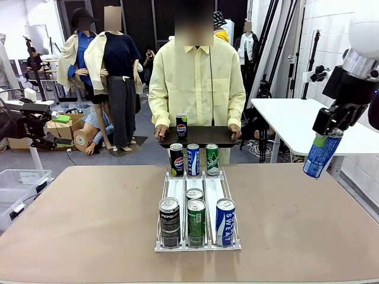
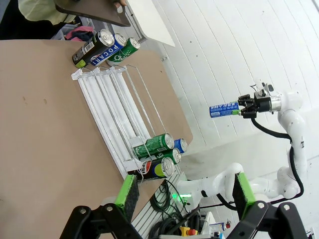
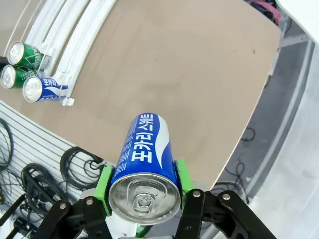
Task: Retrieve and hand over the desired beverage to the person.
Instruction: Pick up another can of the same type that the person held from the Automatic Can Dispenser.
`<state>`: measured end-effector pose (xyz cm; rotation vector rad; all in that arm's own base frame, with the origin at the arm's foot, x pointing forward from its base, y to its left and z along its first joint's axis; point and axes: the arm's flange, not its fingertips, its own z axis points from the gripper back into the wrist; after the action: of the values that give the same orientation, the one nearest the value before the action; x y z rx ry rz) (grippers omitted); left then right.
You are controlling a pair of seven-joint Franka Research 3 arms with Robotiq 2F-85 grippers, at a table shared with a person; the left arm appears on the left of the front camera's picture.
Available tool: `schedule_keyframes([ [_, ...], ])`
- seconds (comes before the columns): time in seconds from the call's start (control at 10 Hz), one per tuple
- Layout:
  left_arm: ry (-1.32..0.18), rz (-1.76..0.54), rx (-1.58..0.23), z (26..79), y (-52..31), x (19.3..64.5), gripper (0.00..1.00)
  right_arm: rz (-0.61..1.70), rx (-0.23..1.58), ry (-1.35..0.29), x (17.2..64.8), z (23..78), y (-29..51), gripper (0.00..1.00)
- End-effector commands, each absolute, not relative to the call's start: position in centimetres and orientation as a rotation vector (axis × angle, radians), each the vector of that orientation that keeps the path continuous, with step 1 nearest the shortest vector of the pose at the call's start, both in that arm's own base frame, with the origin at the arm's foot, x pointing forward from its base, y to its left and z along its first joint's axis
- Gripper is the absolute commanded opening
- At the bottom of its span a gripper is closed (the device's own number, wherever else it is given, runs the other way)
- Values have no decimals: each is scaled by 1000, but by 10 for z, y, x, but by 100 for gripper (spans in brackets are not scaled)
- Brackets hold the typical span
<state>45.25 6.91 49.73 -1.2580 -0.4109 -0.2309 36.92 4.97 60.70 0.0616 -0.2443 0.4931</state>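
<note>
My right gripper [image 1: 327, 131] is shut on a blue Pocari Sweat can [image 1: 321, 155], held tilted in the air beyond the table's right edge. In the right wrist view the can [image 3: 143, 159] sits between the green pads [image 3: 104, 182], top towards the camera. My left gripper [image 2: 185, 191] is open with nothing between its fingers, off the table's left side. The person [image 1: 196, 83] in a pale-yellow shirt stands at the far side holding a dark tray [image 1: 204, 137] with a Pepsi can [image 1: 181, 126] on it.
A clear rack [image 1: 198, 245] in the middle of the table has three cans just behind its far end [image 1: 193, 160] and several at its near end [image 1: 196, 222]. A white table [image 1: 296, 121] stands at the back right. A plastic bin [image 1: 15, 183] sits left of the table.
</note>
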Motion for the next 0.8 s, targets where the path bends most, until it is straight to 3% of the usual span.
schedule_keyframes([
  [0.0, -418, -228, -1258, 498, 70, 453, 100, 487, 60, -247, 368, 609, 52, 28],
  [0.7, -418, -228, -1258, 498, 70, 453, 100, 487, 60, -247, 368, 609, 52, 28],
])
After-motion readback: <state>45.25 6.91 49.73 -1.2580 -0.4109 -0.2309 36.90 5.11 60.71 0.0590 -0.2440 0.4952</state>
